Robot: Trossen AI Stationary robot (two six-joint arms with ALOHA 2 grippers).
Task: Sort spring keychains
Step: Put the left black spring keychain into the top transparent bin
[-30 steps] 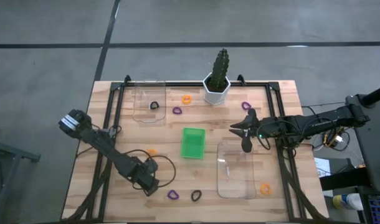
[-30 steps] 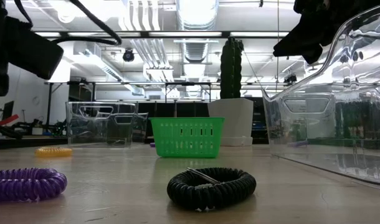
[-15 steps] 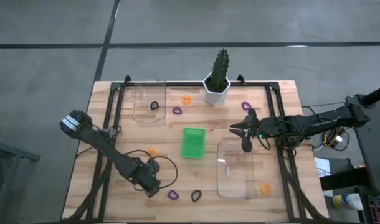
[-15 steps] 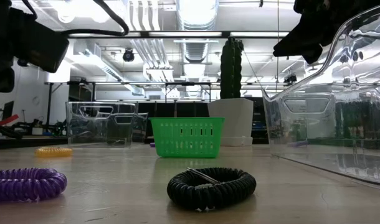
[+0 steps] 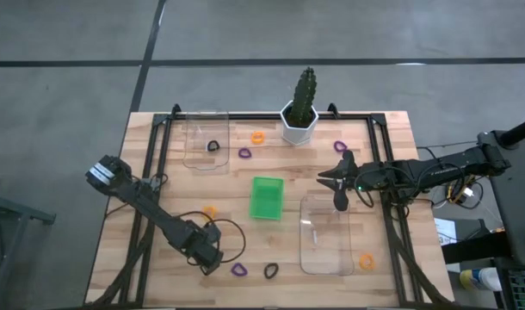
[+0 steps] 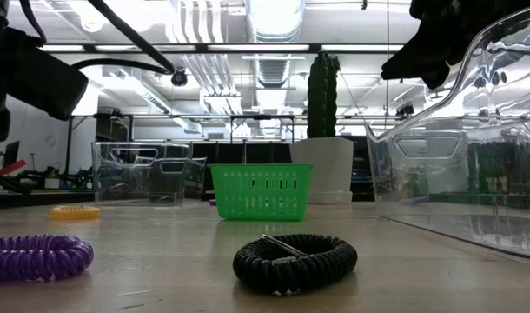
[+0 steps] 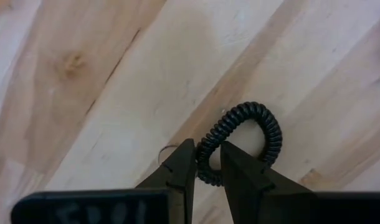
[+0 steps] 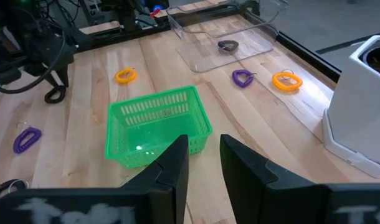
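My left gripper [image 5: 209, 256] is at the near left of the table, pointing down, part open around a strand of a black spring keychain [image 7: 258, 124]. That keychain also shows as a loop [image 8: 53, 95] below the fingers. My right gripper [image 8: 202, 158] hovers open and holding nothing right of the green tray [image 5: 266, 196]. Loose keychains lie flat on the wood: purple [image 5: 238, 269] and black [image 5: 270, 269] at the near edge, orange [image 5: 210, 210], and orange [image 5: 367, 259] at the near right. At the far side are orange [image 5: 257, 136] and purple ones [image 5: 244, 153] [image 5: 340, 146]. One black keychain [image 5: 213, 145] lies in the far clear tray. My left gripper has one strand of the black keychain's coil [image 7: 212, 135] between its two fingers. The fingers come from above, pointing down, and lie across the strand. The rest of the loop [image 7: 272, 134] spreads out beyond the fingertips. I cannot tell whether it touches the wood.
A clear tray [image 5: 205, 138] stands at the far left and another [image 5: 326, 234] at the near right, under my right gripper. A potted cactus [image 5: 301, 108] stands at the far middle. A dark frame [image 5: 151, 172] runs around the table top. Bare wood lies left of the green tray.
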